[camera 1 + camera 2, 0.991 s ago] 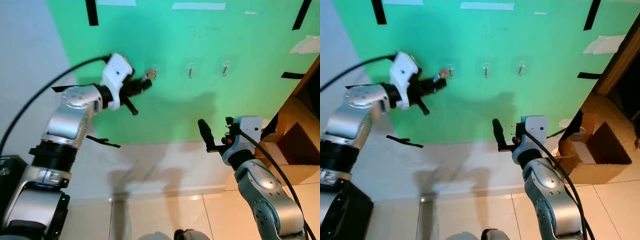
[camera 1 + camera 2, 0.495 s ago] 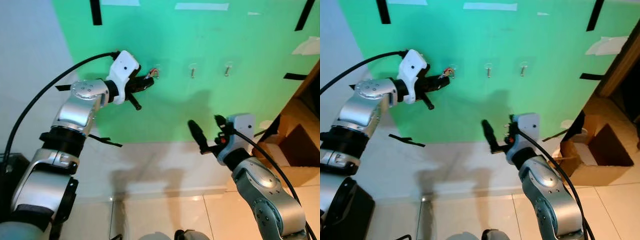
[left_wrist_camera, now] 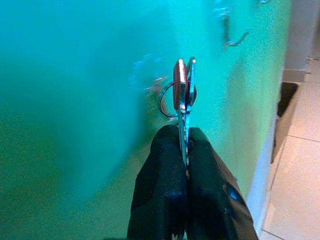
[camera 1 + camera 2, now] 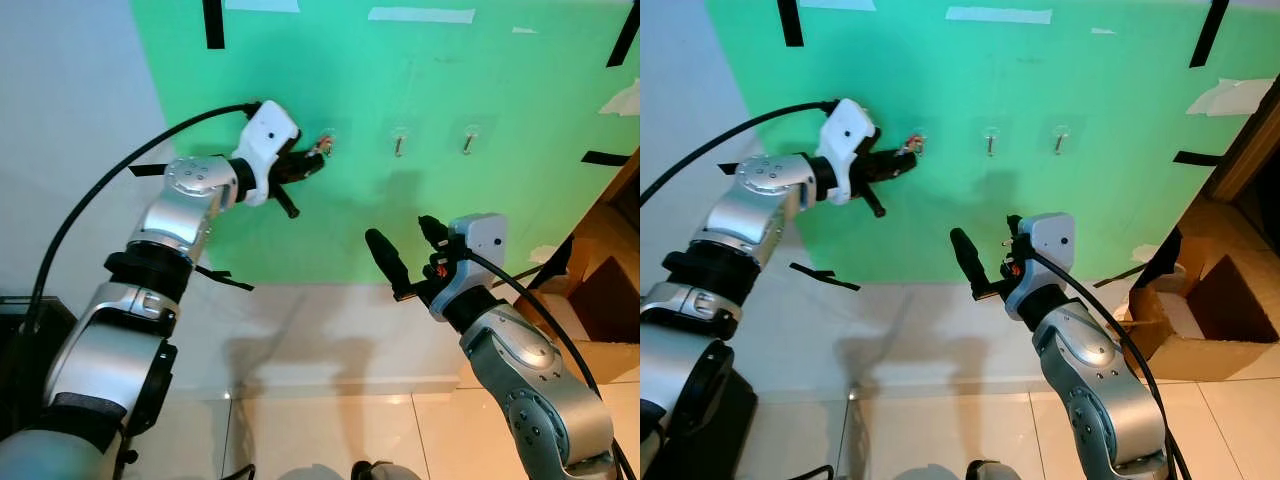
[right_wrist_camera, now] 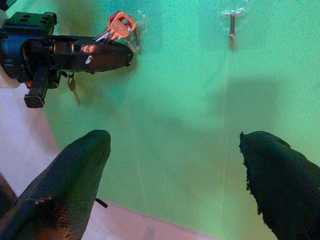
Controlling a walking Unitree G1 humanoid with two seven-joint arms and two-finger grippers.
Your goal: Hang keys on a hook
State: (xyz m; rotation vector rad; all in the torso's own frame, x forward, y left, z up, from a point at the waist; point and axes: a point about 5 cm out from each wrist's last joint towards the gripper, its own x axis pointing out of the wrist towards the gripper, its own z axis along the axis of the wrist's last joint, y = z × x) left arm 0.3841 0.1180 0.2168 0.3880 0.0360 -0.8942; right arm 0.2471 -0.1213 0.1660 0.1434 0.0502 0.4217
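The left hand [image 4: 312, 165] is raised at about ten o'clock in the head views, its fingers pinched closed on the keys [image 5: 119, 26], red-headed with a ring. The keys are pressed against the green wall [image 4: 400, 230] at the leftmost hook [image 4: 919, 137] of three. The right hand [image 4: 405, 245] hovers lower, near three o'clock, its fingers [image 5: 75, 170] spread wide and holding nothing.
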